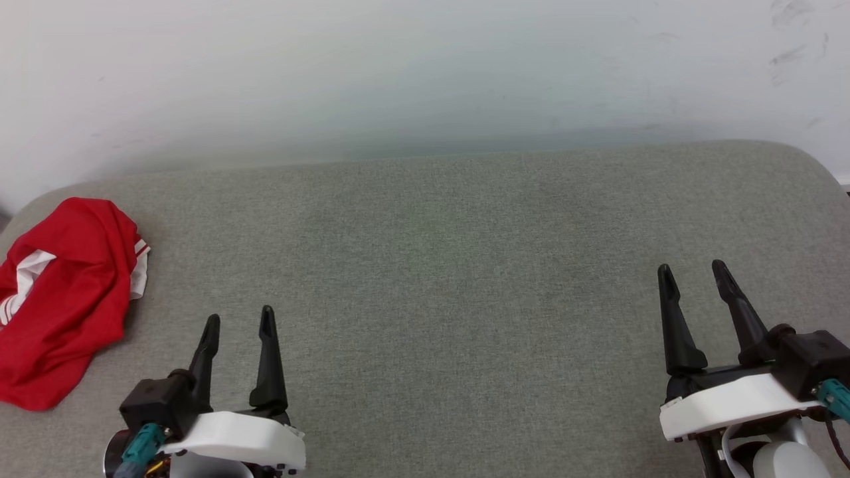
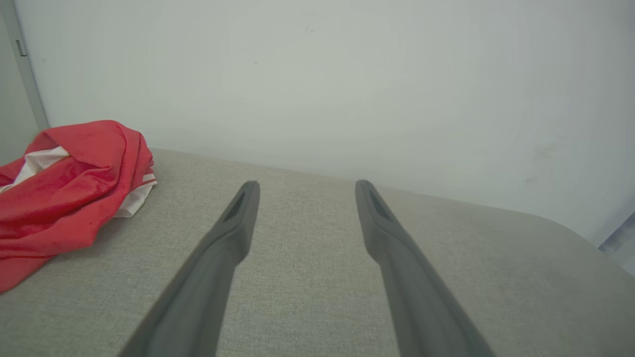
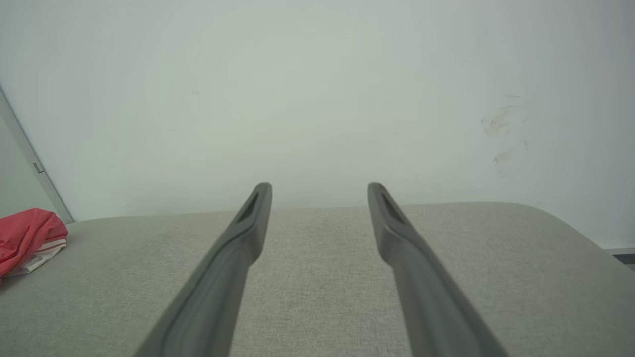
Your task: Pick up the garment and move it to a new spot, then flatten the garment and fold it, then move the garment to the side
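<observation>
While the left tool (image 1: 240,315) and right tool (image 1: 692,266) hang spread and empty, the crumpled shirt (image 1: 63,299) heaped left of the left tool looks soft, light and floppy, best pinched at a raised fold.

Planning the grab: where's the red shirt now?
Head view: the shirt lies crumpled at the left edge of the grey cushion, left of the left gripper.

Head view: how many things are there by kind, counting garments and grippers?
Garments: 1, the crumpled red T-shirt, at the left end of the grey upholstered surface.
Grippers: 2, the left gripper and the right gripper, both open and empty.
Total: 3.
</observation>
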You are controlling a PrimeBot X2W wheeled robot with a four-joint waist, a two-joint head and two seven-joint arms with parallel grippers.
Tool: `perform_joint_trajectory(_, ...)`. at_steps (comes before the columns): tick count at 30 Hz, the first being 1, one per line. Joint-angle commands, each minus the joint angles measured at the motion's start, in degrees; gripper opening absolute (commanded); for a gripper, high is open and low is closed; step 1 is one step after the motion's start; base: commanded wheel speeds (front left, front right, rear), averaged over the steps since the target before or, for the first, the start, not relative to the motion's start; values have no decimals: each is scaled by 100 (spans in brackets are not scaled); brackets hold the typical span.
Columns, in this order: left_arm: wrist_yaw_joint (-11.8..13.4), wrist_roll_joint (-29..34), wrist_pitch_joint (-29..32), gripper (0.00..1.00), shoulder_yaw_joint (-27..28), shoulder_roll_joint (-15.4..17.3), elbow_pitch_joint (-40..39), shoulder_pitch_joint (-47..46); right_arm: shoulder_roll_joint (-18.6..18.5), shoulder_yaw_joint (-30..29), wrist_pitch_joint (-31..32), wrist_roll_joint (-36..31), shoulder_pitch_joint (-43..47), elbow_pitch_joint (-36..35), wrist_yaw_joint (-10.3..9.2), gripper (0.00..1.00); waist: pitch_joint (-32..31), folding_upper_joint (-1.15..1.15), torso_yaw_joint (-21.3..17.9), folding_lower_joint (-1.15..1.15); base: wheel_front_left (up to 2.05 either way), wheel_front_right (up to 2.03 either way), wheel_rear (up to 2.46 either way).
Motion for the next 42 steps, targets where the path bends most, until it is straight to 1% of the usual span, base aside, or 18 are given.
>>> perform_joint_trajectory(1, 99, 151, -60, 100, -127, 100, -55, 5, 4, -23, -62, -170, -21, 1, 12, 100, 4, 0, -7, 0, 0, 0, 0)
perform_joint_trajectory(5, 299, 332, -117, 100, -325, 229, 4, 2, 5, -14, -117, -489, -50, 75, 13, 100, 16, 0, -22, 0, 0, 0, 0)
perform_joint_trajectory(9, 424, 465, -174, 100, -468, 275, 62, -6, 5, 17, -169, -771, -68, 73, 13, 100, 29, 0, -41, 0, 0, 0, 0)
perform_joint_trajectory(11, 454, 505, -186, 100, -494, 283, 43, -19, 5, 19, -183, -839, -73, 66, 13, 100, 34, 0, -46, 0, 0, 0, 0)
perform_joint_trajectory(16, 408, 564, -248, 100, -557, 236, 5, 2, 6, 71, -247, -967, -70, 20, 13, 100, 42, 0, -61, 0, 0, 0, 0)
perform_joint_trajectory(18, 311, 482, -278, 100, -465, 152, -25, 43, 6, 68, -270, -900, -61, 11, 11, 100, 46, 0, -64, 0, 0, 0, 0)
perform_joint_trajectory(20, 135, 413, -294, 100, -310, 31, -74, 77, 6, 40, -299, -790, -54, 10, 8, 100, 50, 0, -66, 0, 0, 0, 0)
perform_joint_trajectory(23, -238, 381, -342, 100, -17, -170, -158, 131, 6, -7, -328, -538, -45, 36, 8, 100, 55, 0, -72, 0, 0, 0, 0)
perform_joint_trajectory(26, -629, 422, -370, 100, 312, -359, -170, 225, 7, -1, -378, -184, -14, 219, 8, 100, 51, 0, -79, 0, 0, 0, 0)
perform_joint_trajectory(28, -858, 506, -393, 100, 490, -456, -114, 261, 8, 0, -388, -170, -34, 270, 8, 100, 48, 0, -87, 0, 0, 0, 0)
perform_joint_trajectory(31, -1136, 653, -429, 100, 672, -546, 9, 314, 8, 60, -427, -241, -12, 345, 8, 100, 43, 0, -102, 0, 0, 0, 0)
perform_joint_trajectory(34, -1317, 866, -457, 100, 757, -587, 128, 328, 8, 80, -460, -275, 14, 440, 8, 100, 38, 0, -118, 0, 0, 0, 0)
perform_joint_trajectory(37, -1427, 1099, -494, 100, 745, -602, 240, 339, 9, 94, -490, -320, 27, 539, 8, 100, 35, 0, -137, 0, 0, 0, 0)
perform_joint_trajectory(42, -1471, 1290, -544, 100, 724, -612, 292, 350, 9, 117, -544, -439, 0, 637, 8, 100, 48, 0, -164, 0, 0, 0, 0)
